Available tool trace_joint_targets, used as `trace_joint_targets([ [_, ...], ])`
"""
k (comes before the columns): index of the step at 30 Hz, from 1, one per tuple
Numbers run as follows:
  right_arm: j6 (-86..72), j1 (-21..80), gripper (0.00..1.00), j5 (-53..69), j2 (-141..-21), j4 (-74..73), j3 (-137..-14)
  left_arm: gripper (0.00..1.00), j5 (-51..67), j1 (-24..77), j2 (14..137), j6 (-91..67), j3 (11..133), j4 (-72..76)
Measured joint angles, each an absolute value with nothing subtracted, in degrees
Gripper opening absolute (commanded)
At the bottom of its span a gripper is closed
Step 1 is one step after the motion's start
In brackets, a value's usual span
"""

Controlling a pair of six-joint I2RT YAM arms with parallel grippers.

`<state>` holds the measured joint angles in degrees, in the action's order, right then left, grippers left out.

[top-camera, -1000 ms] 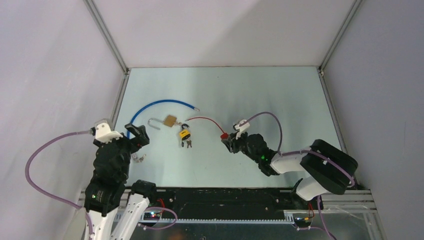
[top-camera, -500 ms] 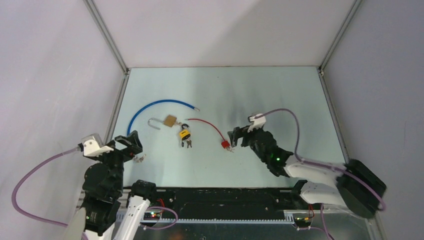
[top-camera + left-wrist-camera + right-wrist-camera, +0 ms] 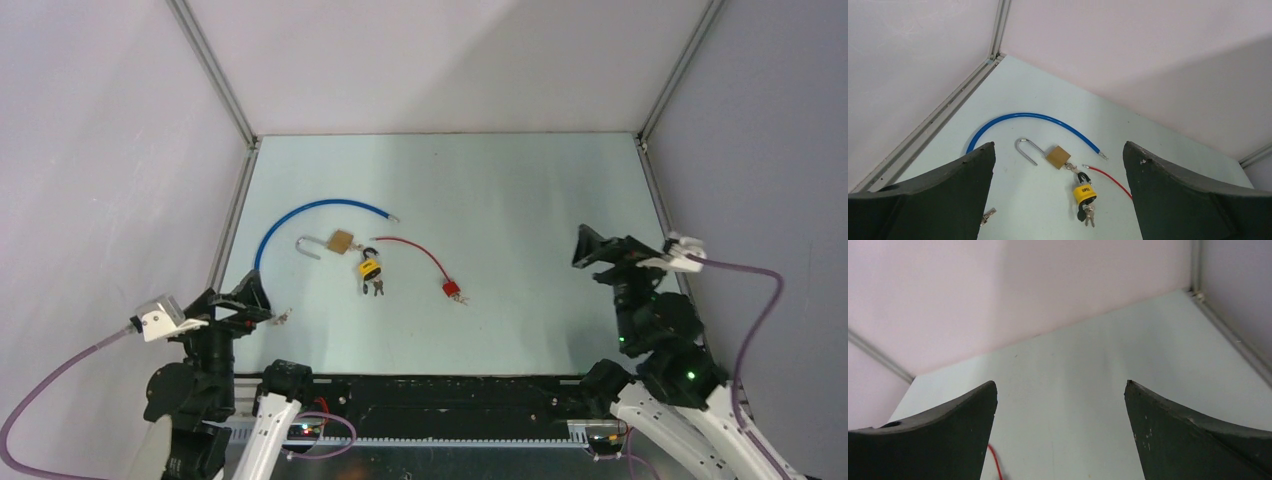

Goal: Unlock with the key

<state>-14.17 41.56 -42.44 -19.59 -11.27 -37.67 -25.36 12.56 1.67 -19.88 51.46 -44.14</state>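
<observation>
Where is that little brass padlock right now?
In the top view the brass padlock lies left of centre, inside the arc of the blue cable, with the yellow padlock and its keys beside it.

The top external camera sits above and behind the arm bases, looking down and forward over the whole pale green counter [image 3: 520, 200] from a distance. The left wrist camera rides low at the near left corner, closer in, facing forward and rightward between the dark fingers [image 3: 943, 190] of the left hand [image 3: 232, 300]. With the overhead view it shares the brass padlock [image 3: 1058, 156], the curved blue cable [image 3: 1018, 120] and the thin red cable [image 3: 1108, 179]. The right wrist camera, on the right hand [image 3: 600, 250] near the right edge, faces the far wall, sharing only bare counter and a sliver of red cable.
</observation>
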Motion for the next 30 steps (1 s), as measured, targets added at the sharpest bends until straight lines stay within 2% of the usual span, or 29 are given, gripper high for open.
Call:
trace_joint_targets([
  [11, -5.32, 41.5, 0.99, -52.05, -6.44, -22.55, -40.16, 1.0, -27.14, 13.56, 0.8, -16.49, 52.47, -44.23],
  [16, -3.31, 41.47, 0.99, -54.74, -0.51, -23.0, -37.91, 1.0, -28.16, 13.76, 0.32, -16.49, 52.16, -44.27],
  [30, -2.94, 37.67, 0.99, -53.34, -0.4, -25.08, -35.38, 0.99, -31.46, 13.76, 0.32, -17.56, 50.68, -44.16],
])
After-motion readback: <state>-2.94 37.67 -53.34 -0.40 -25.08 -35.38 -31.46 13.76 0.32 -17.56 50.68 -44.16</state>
